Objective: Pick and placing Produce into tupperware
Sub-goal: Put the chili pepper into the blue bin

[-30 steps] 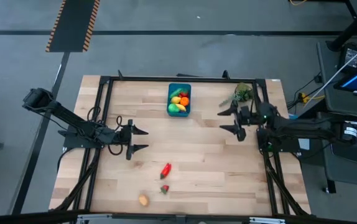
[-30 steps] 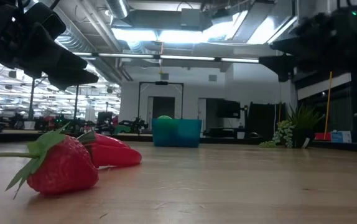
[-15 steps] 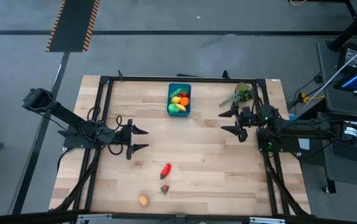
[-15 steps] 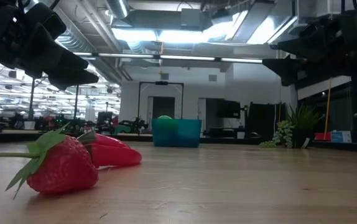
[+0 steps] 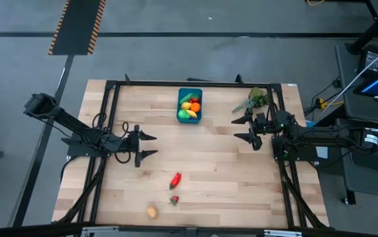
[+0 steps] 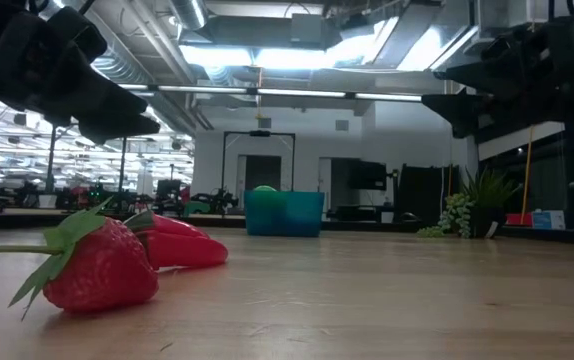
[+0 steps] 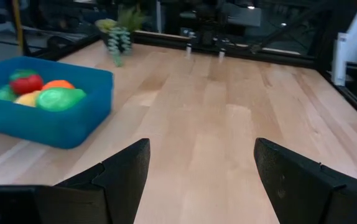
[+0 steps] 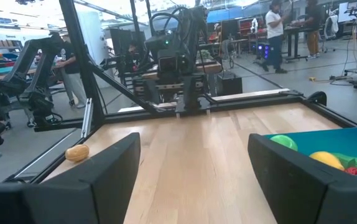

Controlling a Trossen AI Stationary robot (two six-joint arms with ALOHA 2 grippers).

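The teal tupperware [image 5: 189, 105] stands at the table's far middle with several toy fruits inside, among them an orange, a green piece [image 7: 59, 98] and a yellow one [image 8: 326, 160]. A red pepper [image 5: 176, 179], a strawberry [image 5: 174, 199] and a small yellow-orange piece [image 5: 151, 211] lie on the bare wood near the front edge. My left gripper [image 5: 151, 145] hovers open above the left half of the table, pointing toward the right edge. Held above the right side, my right gripper [image 5: 236, 129] points left, open as well. Neither holds anything.
A leafy green sprig [image 5: 255, 100] lies at the far right, just behind my right gripper. A black metal frame [image 5: 195, 83] runs around the table's edges. Wide bare wood lies between the two grippers and between the tupperware and the loose produce.
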